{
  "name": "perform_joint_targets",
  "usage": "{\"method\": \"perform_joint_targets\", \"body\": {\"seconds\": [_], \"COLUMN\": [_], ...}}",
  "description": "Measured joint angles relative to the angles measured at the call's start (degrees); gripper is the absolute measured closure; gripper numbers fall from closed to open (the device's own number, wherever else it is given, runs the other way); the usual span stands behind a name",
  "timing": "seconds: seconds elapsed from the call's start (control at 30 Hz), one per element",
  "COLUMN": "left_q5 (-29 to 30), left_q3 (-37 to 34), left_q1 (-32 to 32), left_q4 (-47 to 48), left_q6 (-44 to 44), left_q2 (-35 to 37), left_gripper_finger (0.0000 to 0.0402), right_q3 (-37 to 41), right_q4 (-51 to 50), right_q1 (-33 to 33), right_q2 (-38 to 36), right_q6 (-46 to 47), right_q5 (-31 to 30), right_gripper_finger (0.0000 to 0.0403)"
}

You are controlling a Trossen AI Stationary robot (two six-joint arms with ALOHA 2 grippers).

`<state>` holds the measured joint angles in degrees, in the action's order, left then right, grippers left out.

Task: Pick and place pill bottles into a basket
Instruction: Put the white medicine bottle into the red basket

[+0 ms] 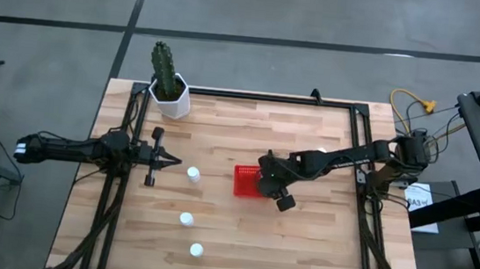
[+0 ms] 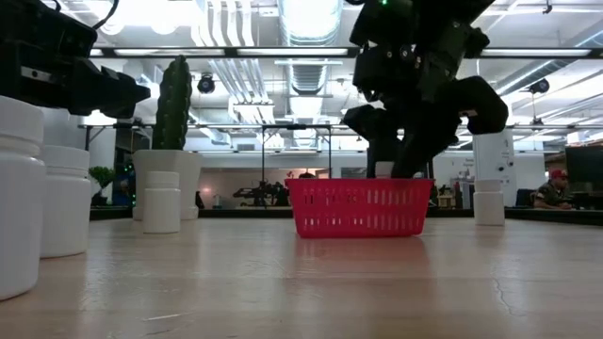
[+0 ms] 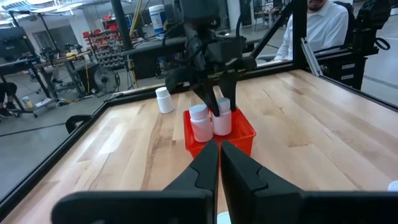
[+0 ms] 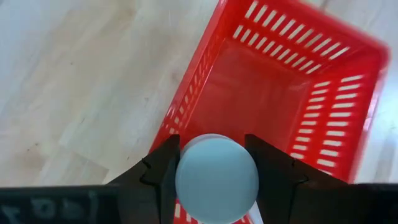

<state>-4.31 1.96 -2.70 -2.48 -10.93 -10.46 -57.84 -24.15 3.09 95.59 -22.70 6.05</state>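
Right end effector [image 4: 214,171] clamps a pill bottle [image 4: 216,169] over the red basket [image 4: 298,93]; left end effector [image 3: 219,163] pinched narrow.

the red basket [image 1: 245,181] sits near the middle of the counter. it is a small box with slotted sides and an open top. two white pill bottles [image 3: 201,123] stand up inside it, side by side. one of them [image 4: 216,179] is held between the fingers of the right end effector [image 4: 214,168]. three more white bottles [image 1: 193,175] stand in a row toward the counter's left side. another one [image 3: 164,100] stands past the basket, near the far right.
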Motion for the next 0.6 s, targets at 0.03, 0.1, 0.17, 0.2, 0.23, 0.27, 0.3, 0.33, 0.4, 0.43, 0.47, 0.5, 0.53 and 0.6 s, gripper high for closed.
{"method": "perform_joint_targets", "body": {"seconds": [0.03,0.1,0.17,0.2,0.23,0.27,0.3,0.33,0.4,0.43,0.47,0.5,0.53,0.6], "left_q5": [0.03,0.03,0.01,0.03,0.01,0.01,0.02,0.01,0.01,0.01,0.01,0.01,0.01,0.01], "left_q3": [0.0,0.0,0.0,0.0,0.0,-0.01,0.0,-0.01,-0.02,0.0,0.0,0.0,-0.01,-0.02], "left_q1": [-0.01,-0.01,-0.02,0.0,0.0,-0.02,0.0,-0.02,-0.01,-0.02,-0.02,-0.01,-0.02,0.0], "left_q4": [-0.01,0.0,-0.02,-0.02,0.0,-0.02,-0.02,-0.02,-0.01,-0.02,-0.02,-0.02,0.0,-0.02], "left_q6": [0.0,0.01,0.01,0.01,-0.01,0.0,0.01,0.01,0.01,0.01,0.01,0.0,0.01,0.01], "left_q2": [0.0,0.0,0.0,0.0,0.0,0.0,0.0,0.0,0.0,0.0,0.0,0.0,0.0,0.0], "left_gripper_finger": [0.0402,0.0402,0.0402,0.0402,0.0402,0.0402,0.0402,0.0402,0.0402,0.0402,0.0402,0.0402,0.0402,0.0402], "right_q3": [0.0,0.0,0.0,0.0,0.0,0.0,0.0,0.0,0.0,0.0,0.0,0.0,0.0,0.0], "right_q4": [0.14,0.12,-0.16,-0.51,-0.97,-1.48,-1.95,-2.41,-2.65,-2.55,-2.57,-2.59,-2.59,-2.59], "right_q1": [0.0,0.0,0.0,0.0,0.0,0.0,0.0,0.0,0.0,0.0,0.0,0.0,0.0,0.0], "right_q2": [-0.34,-0.59,-0.61,-0.61,-0.63,-0.65,-0.65,-0.62,-0.63,-0.61,-0.61,-0.61,-0.61,-0.61], "right_q6": [0.0,0.02,0.1,0.18,0.21,0.22,0.22,0.22,0.4,0.49,0.49,0.5,0.52,0.63], "right_q5": [-0.02,0.0,0.01,0.02,0.04,0.04,0.04,0.04,0.04,0.03,0.02,0.02,0.02,0.02], "right_gripper_finger": [0.0257,0.0257,0.0257,0.0257,0.0257,0.0257,0.0257,0.0257,0.0254,0.025,0.0246,0.0241,0.0236,0.0228]}}
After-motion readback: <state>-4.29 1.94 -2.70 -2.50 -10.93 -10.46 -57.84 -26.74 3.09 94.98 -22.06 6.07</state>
